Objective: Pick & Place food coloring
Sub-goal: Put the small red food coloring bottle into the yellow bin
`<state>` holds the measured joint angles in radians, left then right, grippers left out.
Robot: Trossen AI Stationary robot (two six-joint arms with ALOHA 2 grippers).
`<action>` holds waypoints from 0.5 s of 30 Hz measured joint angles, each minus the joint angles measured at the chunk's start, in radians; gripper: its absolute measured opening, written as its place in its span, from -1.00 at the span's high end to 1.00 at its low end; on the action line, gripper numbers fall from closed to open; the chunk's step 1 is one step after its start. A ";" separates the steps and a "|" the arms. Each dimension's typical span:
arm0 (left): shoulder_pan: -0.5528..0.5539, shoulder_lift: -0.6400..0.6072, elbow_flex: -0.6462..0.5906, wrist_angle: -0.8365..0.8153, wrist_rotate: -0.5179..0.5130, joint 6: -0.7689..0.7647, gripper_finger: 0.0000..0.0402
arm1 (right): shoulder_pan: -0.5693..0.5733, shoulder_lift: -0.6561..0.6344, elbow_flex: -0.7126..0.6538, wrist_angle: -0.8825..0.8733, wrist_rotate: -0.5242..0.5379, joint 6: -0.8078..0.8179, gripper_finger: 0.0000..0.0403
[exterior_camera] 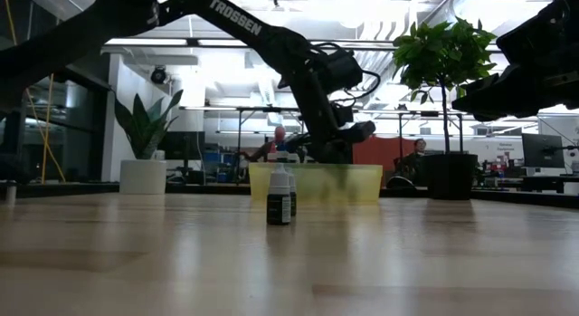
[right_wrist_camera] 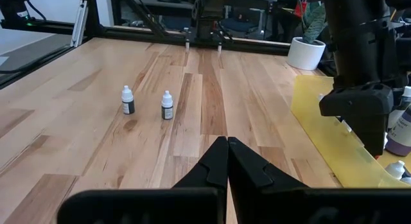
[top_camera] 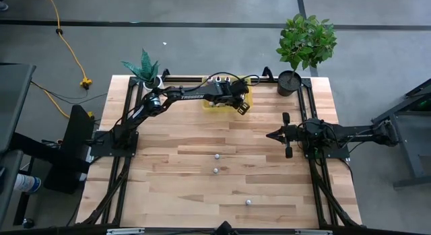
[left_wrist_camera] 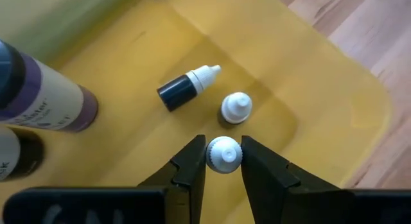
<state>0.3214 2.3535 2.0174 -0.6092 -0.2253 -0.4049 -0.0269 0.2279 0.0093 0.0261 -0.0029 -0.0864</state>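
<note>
Your left gripper (left_wrist_camera: 223,161) is down inside the yellow tray (top_camera: 244,100) at the top centre of the high view. Its jaws are nearly closed, one dark finger on each side of the white cap of a small upright bottle (left_wrist_camera: 224,153); you see only the cap, since the body is hidden below it. Whether the fingers truly press the cap or just flank it is hard to judge.

Just beyond it stands a second white-capped bottle (left_wrist_camera: 236,108), and a dark dropper bottle (left_wrist_camera: 185,88) lies on its side. A larger purple-labelled bottle (left_wrist_camera: 45,99) is cut off at the left edge of that wrist view.

Three more small bottles stand on the bare worktop (top_camera: 175,174), in the lower middle of the high view (top_camera: 217,155) (top_camera: 215,170) (top_camera: 248,202).

Your right gripper (right_wrist_camera: 227,161) waits at the right of the worktop, jaws pressed together on nothing.
</note>
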 joint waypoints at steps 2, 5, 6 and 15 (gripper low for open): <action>0.000 0.000 0.000 0.008 0.009 0.000 0.55 | 0.000 0.000 0.000 0.000 0.000 0.000 1.00; 0.000 0.000 0.000 0.012 0.011 0.000 0.55 | 0.000 0.000 0.000 0.000 0.000 0.000 1.00; 0.000 0.000 0.000 0.008 0.011 0.000 0.55 | 0.000 0.000 0.000 0.000 0.000 0.000 1.00; 0.000 0.000 0.000 0.005 0.009 0.017 0.54 | 0.000 0.000 0.000 0.000 0.000 0.000 1.00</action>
<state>0.3214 2.3535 2.0172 -0.6038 -0.2158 -0.3882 -0.0265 0.2279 0.0093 0.0261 -0.0030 -0.0868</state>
